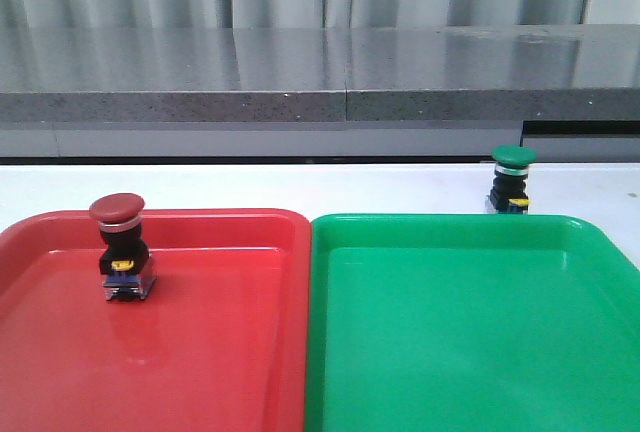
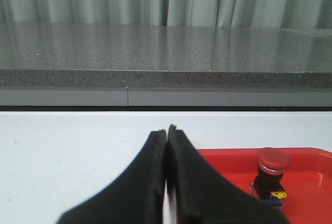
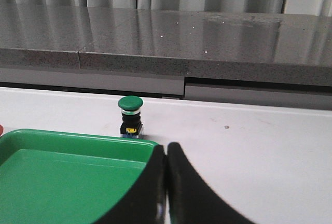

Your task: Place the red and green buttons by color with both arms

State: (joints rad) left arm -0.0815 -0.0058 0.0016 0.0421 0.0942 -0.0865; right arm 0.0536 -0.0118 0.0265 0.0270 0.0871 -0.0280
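The red button [image 1: 122, 248] has a dark red round cap on top, a black body, a yellow tab & a clear base. It stands upright inside the red tray [image 1: 220, 352], near the tray's far left corner. The green button [image 1: 511, 181] looks the same but w/ a green cap. It stands on the white bench [image 1: 300, 187], just past the far rim of the green tray [image 1: 470, 332], toward the right side. The 2 trays sit side by side, red on the left, green on the right. The front view shows both buttons but no arms at all. The left wrist view shows the left end effector [image 2: 166, 130], fingers pressed together & holding nothing. In that view the red button's base is partly hidden behind the fingers. The right wrist view shows the right end effector [image 3: 166, 147], also closed & holding nothing, w/ the green button well beyond it. Both trays are cut off at the near edge of the front view.
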